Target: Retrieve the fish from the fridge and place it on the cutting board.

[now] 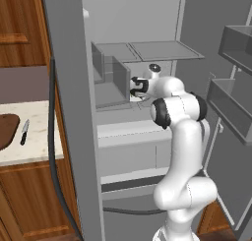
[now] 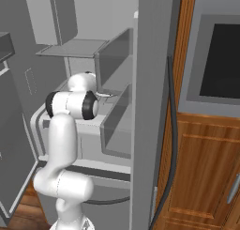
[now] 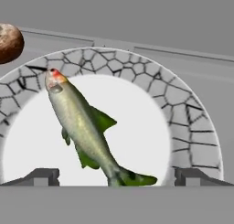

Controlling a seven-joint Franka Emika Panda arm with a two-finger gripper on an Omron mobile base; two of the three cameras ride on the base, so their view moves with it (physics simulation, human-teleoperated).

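The slim olive-green and yellowish fish (image 3: 84,127), smooth and glossy with small green fins and a red-marked snout, is lying diagonally across a round white plate (image 3: 137,127) whose broad rim is carrying a grey cracked-stone pattern. The plate is resting on a flat grey shelf inside the tall grey fridge (image 1: 69,112), and a rough, mottled brown rounded lump (image 3: 9,42) is sitting beside the plate's far left edge. The claw (image 3: 117,175) is hanging over the plate with its two dark, blocky fingertips (image 3: 41,176) spread wide, one at each side of the plate and the fish's tail between them; it is gripping nothing. In the left base view the white, smooth-shelled arm is reaching into the fridge at shelf height. Out on the pale speckled stone worktop (image 1: 42,132) to the left, the flat dark brown cutting board (image 1: 7,129) with rounded corners is lying just beside a black-handled knife (image 1: 24,132).
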